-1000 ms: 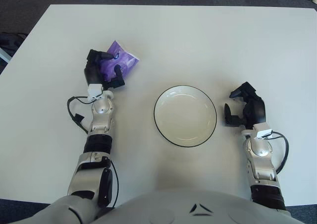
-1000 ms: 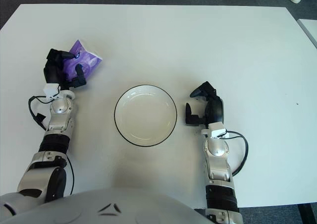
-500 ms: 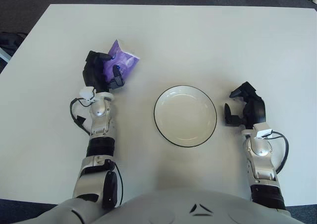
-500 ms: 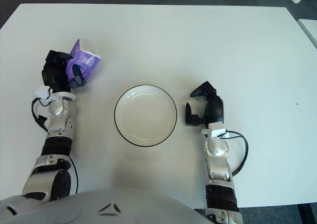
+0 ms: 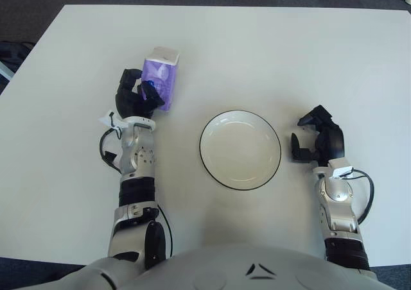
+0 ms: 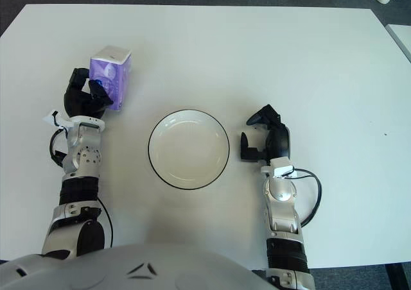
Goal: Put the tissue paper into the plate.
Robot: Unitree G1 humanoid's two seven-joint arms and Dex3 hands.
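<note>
While my left hand (image 5: 136, 95) grips the purple tissue paper (image 5: 160, 77) pack, its dark fingers (image 5: 151, 95) are curled around the lower part of the pack, and the pack stands roughly upright with its pale top end pointing away from me. It shows above the white desk (image 5: 257, 52), well to the left of the plate (image 5: 240, 150) and a little farther back; I cannot tell whether its bottom touches the desk. That plate is white with a dark rim, lies in the middle of the desk before me, and holds nothing. My right hand (image 5: 314, 136) shows just to the right of the plate, apart from its rim, its fingers loosely bent and grasping nothing. A thin black cable (image 5: 367, 194) loops beside my right wrist.
</note>
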